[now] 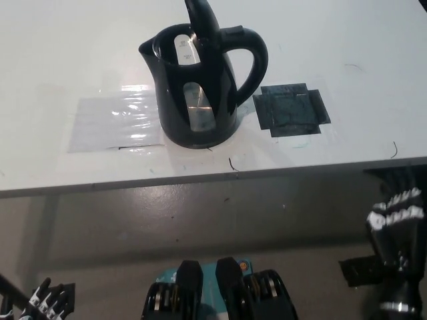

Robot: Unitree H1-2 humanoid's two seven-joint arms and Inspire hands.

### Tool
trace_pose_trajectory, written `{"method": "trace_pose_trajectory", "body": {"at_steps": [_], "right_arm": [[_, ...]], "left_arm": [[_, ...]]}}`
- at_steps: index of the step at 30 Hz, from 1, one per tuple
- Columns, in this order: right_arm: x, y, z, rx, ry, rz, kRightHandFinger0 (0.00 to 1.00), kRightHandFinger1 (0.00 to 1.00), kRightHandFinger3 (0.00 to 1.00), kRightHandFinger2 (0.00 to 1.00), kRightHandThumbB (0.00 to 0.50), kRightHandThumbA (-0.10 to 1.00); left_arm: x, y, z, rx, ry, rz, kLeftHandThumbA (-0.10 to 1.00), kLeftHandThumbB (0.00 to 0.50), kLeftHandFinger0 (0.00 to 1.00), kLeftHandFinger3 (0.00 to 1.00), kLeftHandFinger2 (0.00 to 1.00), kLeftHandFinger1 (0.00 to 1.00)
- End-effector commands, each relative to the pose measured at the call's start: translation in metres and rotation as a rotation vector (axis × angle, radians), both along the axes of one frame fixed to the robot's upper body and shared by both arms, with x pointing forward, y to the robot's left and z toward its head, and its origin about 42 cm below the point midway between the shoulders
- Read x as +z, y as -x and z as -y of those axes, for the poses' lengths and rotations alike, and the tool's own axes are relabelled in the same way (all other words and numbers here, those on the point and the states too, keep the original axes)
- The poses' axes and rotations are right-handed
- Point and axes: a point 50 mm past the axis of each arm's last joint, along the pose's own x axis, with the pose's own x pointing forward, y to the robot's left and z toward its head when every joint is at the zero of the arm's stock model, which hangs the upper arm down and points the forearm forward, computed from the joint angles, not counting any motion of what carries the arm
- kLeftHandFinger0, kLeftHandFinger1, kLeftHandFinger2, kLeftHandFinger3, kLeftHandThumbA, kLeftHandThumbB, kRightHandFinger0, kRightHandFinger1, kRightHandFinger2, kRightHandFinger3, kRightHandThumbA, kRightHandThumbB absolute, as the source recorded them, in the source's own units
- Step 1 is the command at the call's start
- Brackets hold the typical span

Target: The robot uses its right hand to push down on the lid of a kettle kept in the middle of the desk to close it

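Observation:
A black electric kettle (200, 87) stands on the white desk (60, 53), its handle pointing to the picture's right. Its lid (202, 21) stands raised and open above the rim. My black right hand (399, 223) hangs below the desk's front edge at the lower right, well away from the kettle, with its fingers together and holding nothing. Only a small part of my black left hand (45, 299) shows at the bottom left corner.
A clear plastic sheet (113, 123) lies flat left of the kettle. A dark taped square (292, 110) is stuck to the desk right of the kettle. The desk's front edge (200, 179) runs across the middle, with grey floor below.

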Motion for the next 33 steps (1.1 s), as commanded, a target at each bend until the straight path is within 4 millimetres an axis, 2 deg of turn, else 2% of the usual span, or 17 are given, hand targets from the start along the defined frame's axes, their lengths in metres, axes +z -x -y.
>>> {"method": "trace_pose_trajectory", "body": {"at_steps": [1,4,5,6,8,9,12,13,14,15,18,20,21,23,24,33], "right_arm": [[0.166,0.002,-0.027,-0.088,0.168,0.406,1.00,1.00,1.00,1.00,0.000,0.32],[0.203,-0.008,-0.041,-0.025,0.198,0.471,1.00,1.00,1.00,1.00,0.003,0.40],[0.227,-0.021,-0.054,0.036,0.235,0.508,1.00,1.00,1.00,1.00,0.026,0.43],[0.229,-0.021,-0.054,0.040,0.243,0.506,1.00,1.00,1.00,1.00,0.025,0.43],[0.248,-0.037,-0.067,0.062,0.284,0.534,1.00,1.00,1.00,1.00,0.043,0.46],[0.254,-0.045,-0.074,0.103,0.290,0.537,1.00,1.00,1.00,1.00,0.043,0.52],[0.273,-0.066,-0.099,0.188,0.294,0.497,1.00,1.00,1.00,1.00,0.080,0.54],[0.281,-0.075,-0.110,0.206,0.309,0.484,1.00,1.00,1.00,1.00,0.088,0.48],[0.288,-0.086,-0.124,0.236,0.325,0.466,1.00,1.00,1.00,1.00,0.091,0.53],[0.289,-0.087,-0.125,0.237,0.327,0.463,1.00,1.00,1.00,1.00,0.090,0.53],[0.297,-0.106,-0.146,0.272,0.346,0.444,1.00,1.00,1.00,1.00,0.081,0.54],[0.300,-0.113,-0.154,0.290,0.334,0.428,1.00,1.00,1.00,1.00,0.094,0.54],[0.302,-0.125,-0.168,0.321,0.324,0.405,1.00,1.00,1.00,1.00,0.088,0.54],[0.305,-0.135,-0.178,0.338,0.328,0.389,1.00,1.00,1.00,1.00,0.080,0.53],[0.306,-0.144,-0.190,0.340,0.350,0.388,1.00,1.00,1.00,1.00,0.077,0.54],[0.306,-0.172,-0.223,0.363,0.414,0.322,1.00,1.00,1.00,1.00,0.125,0.61]], "left_arm": [[0.017,0.003,-0.010,-0.034,0.011,0.124,1.00,0.492,1.00,1.00,1.00,1.00],[0.017,0.003,-0.011,-0.035,0.013,0.125,1.00,0.490,1.00,1.00,1.00,1.00],[0.017,0.003,-0.011,-0.035,0.003,0.117,1.00,0.500,1.00,1.00,1.00,1.00],[0.015,0.003,-0.009,-0.037,0.005,0.113,1.00,0.500,1.00,1.00,1.00,1.00],[0.015,0.003,-0.010,-0.040,0.008,0.115,1.00,0.500,1.00,1.00,1.00,1.00],[0.013,0.006,-0.009,-0.045,0.002,0.107,1.00,0.500,1.00,1.00,1.00,1.00],[0.013,0.006,-0.010,-0.048,0.000,0.100,1.00,0.500,1.00,1.00,1.00,1.00],[0.013,0.006,-0.011,-0.050,-0.002,0.100,1.00,0.500,1.00,1.00,1.00,1.00],[0.011,0.006,-0.005,-0.048,0.007,0.098,1.00,0.500,1.00,1.00,1.00,1.00],[0.010,0.007,-0.004,-0.048,0.008,0.098,1.00,0.500,1.00,1.00,1.00,1.00],[0.011,0.004,-0.002,-0.045,0.022,0.106,1.00,0.500,1.00,1.00,1.00,1.00],[0.011,0.004,-0.002,-0.046,0.024,0.108,1.00,0.500,1.00,1.00,1.00,1.00],[0.011,0.004,-0.002,-0.046,0.022,0.110,1.00,0.500,1.00,1.00,1.00,1.00],[0.009,0.004,-0.001,-0.051,0.033,0.113,1.00,0.500,1.00,1.00,1.00,1.00],[0.009,0.004,-0.001,-0.055,0.027,0.117,1.00,0.499,1.00,1.00,1.00,1.00],[0.007,0.003,0.007,-0.064,0.032,0.117,1.00,0.495,1.00,1.00,1.00,1.00]]}}
